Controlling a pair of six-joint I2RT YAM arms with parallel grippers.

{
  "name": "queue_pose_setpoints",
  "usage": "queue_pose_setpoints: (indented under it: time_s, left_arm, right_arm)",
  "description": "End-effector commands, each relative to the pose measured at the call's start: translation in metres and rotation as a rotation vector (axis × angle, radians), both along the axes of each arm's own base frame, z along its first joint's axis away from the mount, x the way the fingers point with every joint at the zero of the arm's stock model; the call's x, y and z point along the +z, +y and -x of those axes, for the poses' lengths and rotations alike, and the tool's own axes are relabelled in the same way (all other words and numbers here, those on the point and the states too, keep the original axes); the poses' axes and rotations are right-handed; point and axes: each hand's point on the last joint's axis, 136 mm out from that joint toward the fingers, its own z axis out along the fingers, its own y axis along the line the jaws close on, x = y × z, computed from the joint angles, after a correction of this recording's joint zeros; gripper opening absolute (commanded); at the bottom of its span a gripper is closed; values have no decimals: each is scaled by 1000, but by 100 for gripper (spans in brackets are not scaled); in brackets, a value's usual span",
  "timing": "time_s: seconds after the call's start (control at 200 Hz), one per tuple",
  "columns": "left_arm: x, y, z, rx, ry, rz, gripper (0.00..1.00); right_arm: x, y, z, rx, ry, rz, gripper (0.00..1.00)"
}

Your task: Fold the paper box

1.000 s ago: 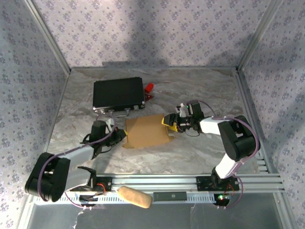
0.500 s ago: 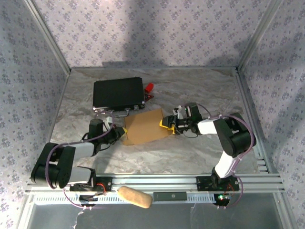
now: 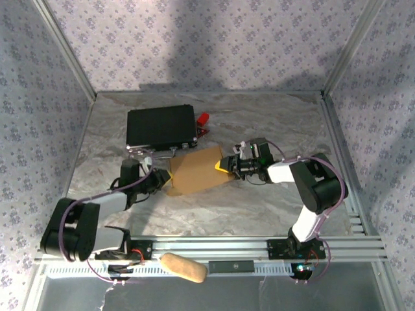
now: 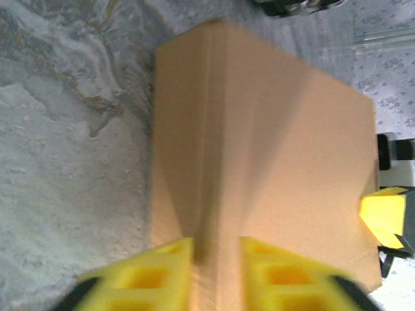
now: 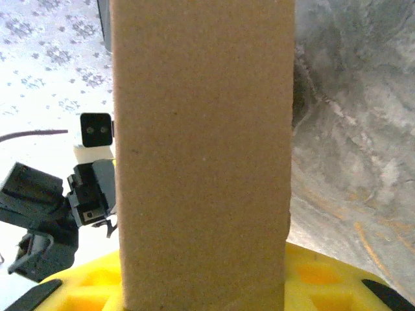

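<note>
**A:** What is lying on the table, and where is the task's thing sitting?

**B:** A plain brown cardboard paper box [image 3: 198,172] is lying near the middle of the grey marbled table [image 3: 279,123], partly folded, with its far corner pointing toward a black rectangular case [image 3: 161,128]. The case is sitting just beyond it, with a small red object [image 3: 203,119] at its right end. A tan rounded bread-like lump [image 3: 184,267] is resting on the metal rail at the near edge, well apart from the box.

**A:** What is the left gripper doing?

**B:** The left gripper [image 3: 167,183] is reaching in low at the box's left edge. In its wrist view the two yellow fingers [image 4: 172,262] are standing on either side of a raised cardboard fold [image 4: 217,194]. The view is blurred, so I cannot tell whether they are pinching it or standing slightly off it.

**A:** And the right gripper?

**B:** The right gripper [image 3: 225,166] is meeting the box's right edge. From its wrist, an upright cardboard panel [image 5: 201,149] is filling the whole gap between the yellow fingers [image 5: 324,282], which are touching it on both sides, so it is clamping the box. From the left wrist, one yellow fingertip [image 4: 382,217] is showing at that same edge.
</note>
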Motion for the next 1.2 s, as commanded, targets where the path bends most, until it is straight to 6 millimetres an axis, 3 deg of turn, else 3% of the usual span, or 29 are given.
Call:
queue_pose_setpoints:
  time_s: [0.0,0.11,0.13,0.23,0.38,0.51,0.605,0.68,0.954,1.194]
  left_arm:
    - [46,6,-8,18,-119,-29,66]
    - [77,26,-2,97,-211,-124,98]
    - [79,30,-2,116,-219,-132,100]
    - [79,35,0,160,-171,-119,99]
    - [61,18,-7,213,29,19,99]
    - [61,10,-6,278,102,-3,100]
    - [45,19,4,358,238,-44,100]
    - [35,15,5,389,304,13,100]
    - [36,-15,2,407,358,119,99]
    - [45,-22,3,481,343,171,93]
  right_arm:
    - [14,-6,-6,-87,73,-37,34]
    - [20,-11,-3,-146,172,-45,34]
    - [22,-13,-2,-160,199,-45,34]
    - [27,-16,5,-182,327,-30,33]
    - [34,-16,12,-235,492,-51,35]
    - [40,-16,15,-262,567,-72,34]
    - [45,-18,15,-279,588,-76,35]
    - [46,-20,15,-298,600,-68,36]
    - [47,-20,18,-330,611,-59,36]
    - [48,-17,20,-340,614,-63,35]
